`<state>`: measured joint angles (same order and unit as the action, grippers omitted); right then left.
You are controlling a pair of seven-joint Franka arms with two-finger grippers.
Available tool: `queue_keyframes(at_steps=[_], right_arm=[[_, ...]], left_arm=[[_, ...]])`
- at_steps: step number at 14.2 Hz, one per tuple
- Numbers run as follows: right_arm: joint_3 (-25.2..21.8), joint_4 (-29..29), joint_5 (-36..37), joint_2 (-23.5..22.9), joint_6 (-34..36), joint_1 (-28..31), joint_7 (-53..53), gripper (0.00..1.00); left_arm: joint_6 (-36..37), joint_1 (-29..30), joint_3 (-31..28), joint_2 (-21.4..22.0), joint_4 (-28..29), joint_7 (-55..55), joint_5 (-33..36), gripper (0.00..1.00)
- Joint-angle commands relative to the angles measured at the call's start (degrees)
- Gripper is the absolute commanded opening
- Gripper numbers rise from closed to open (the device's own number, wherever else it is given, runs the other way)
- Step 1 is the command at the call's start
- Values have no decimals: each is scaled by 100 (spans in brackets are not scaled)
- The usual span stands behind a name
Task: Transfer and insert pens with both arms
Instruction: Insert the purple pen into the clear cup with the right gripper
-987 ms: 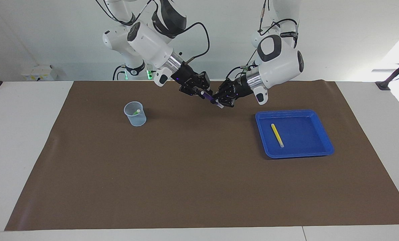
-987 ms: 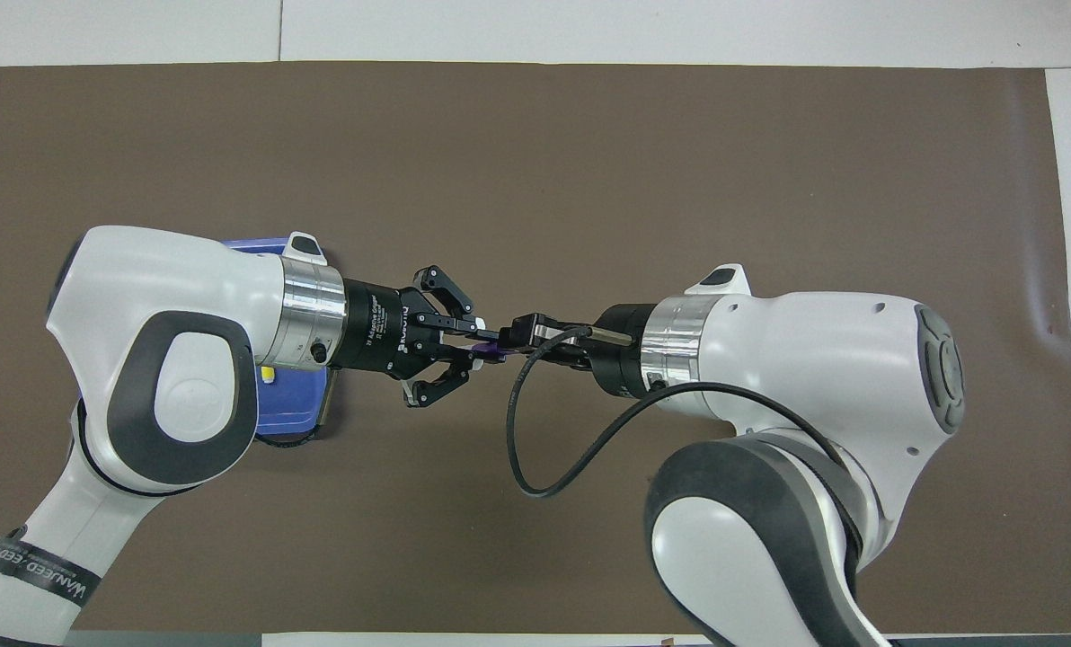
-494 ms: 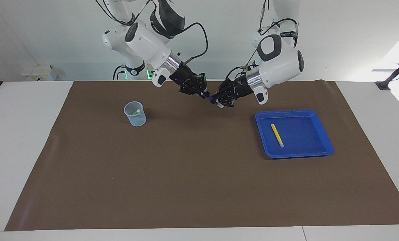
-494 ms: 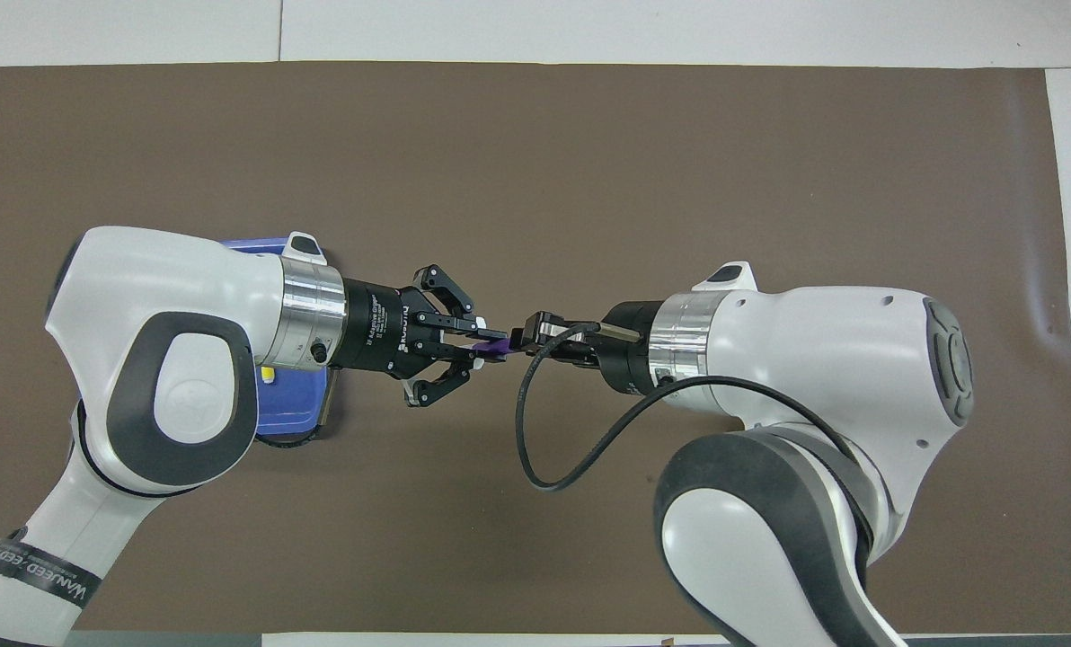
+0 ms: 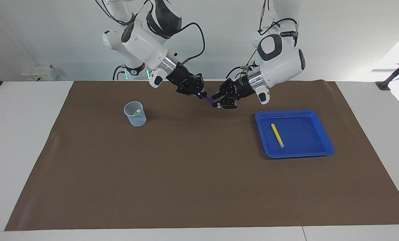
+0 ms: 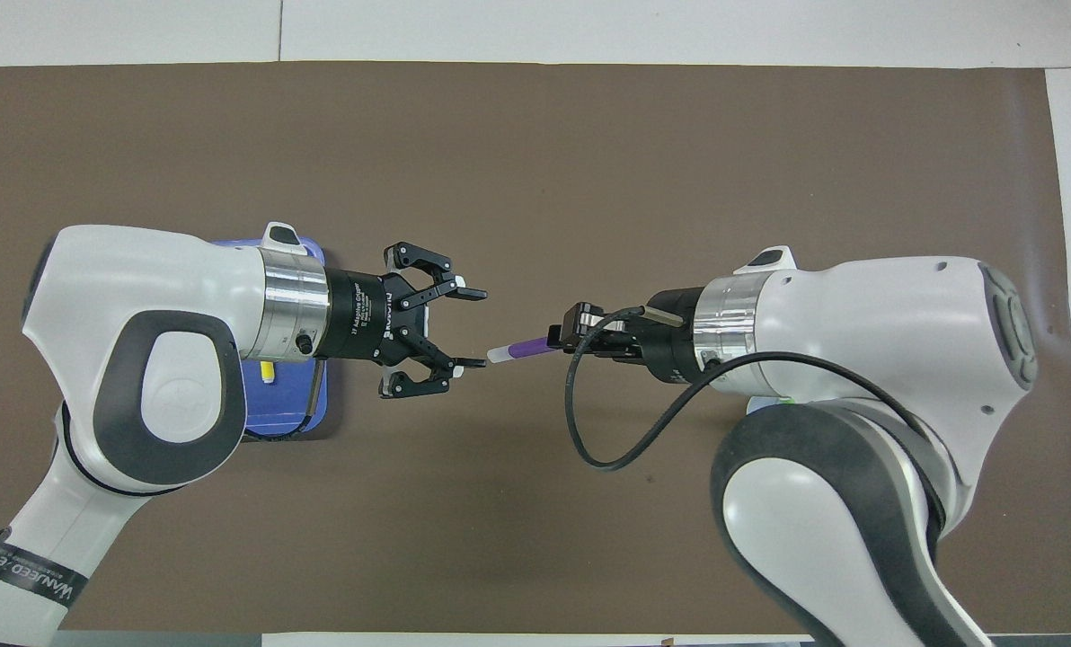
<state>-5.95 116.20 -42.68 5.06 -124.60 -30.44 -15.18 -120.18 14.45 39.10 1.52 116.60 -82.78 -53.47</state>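
Right gripper (image 6: 564,339) pinches the purple pen (image 6: 525,348) tip sloping down over the brown mat (image 6: 535,162); left gripper (image 6: 468,328), fingers spread, faces its tip.

Two large arms, the left arm (image 6: 140,359) and the right arm (image 6: 868,359), were finished in glossy white with dark grey oval joint caps. Each wrist was ringed in polished silver and ended in a black two-finger gripper printed with small white lettering. Black cables were looped along both arms, and a black band with white lettering was wrapped round the left arm.
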Motion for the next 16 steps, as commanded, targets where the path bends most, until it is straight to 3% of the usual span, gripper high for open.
queue_keyframes(at_steps=[1, 2, 4, 7, 9, 14, 16], right_arm=[[-3, -517, 757, 92, 1117, 511, 95, 0], [6, -737, 1109, 75, 1505, 695, 112, 0], [6, -1116, 1812, 22, 2252, 1047, 566, 0], [-11, -1091, 2542, 22, 2528, 1452, 1638, 0], [-3, -1021, 3254, 74, 2685, 1584, 2271, 0], [-3, 375, 3635, 549, 2064, 2190, 2950, 0], [-3, 421, 3635, 514, 2053, 2253, 3004, 0]], left_arm=[[116, 145, -25, 112, -75, -46, 1324, 100], [300, 206, -43, 111, -85, 85, 1765, 100], [616, 600, -43, 129, -59, 898, 2007, 100], [934, 1189, -60, 164, 3, 2578, 2207, 100], [935, 1419, -52, 85, 3, 3422, 2927, 100], [-92, 1630, -52, -564, 451, 6225, 4571, 100], [-268, 1631, -52, -907, 451, 6895, 5281, 100]])
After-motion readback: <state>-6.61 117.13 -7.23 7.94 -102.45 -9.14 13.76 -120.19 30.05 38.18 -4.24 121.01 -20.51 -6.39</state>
